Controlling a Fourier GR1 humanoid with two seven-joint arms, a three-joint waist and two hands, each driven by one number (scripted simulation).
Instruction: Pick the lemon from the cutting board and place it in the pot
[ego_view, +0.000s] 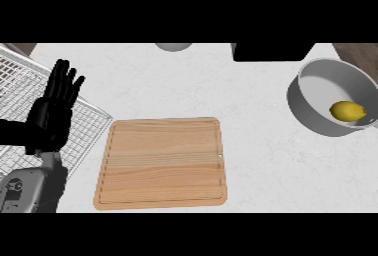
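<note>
The lemon already lies inside the grey pot at the right edge, so the task looks done; the wooden cutting board sits bare at centre, while the left hand rests upright at left, fingers spread, holding nothing.

Yellow lemon sits inside the grey round metal pot at the right edge, against its right wall. Rectangular light wooden cutting board lies bare mid-counter, well apart from the pot, on the white speckled counter. Black left hand rests open at the left, fingers straight and pointing up, over a white wire rack. Grey forearm below it. Black rectangular object and a grey round object at the top edge.
</note>
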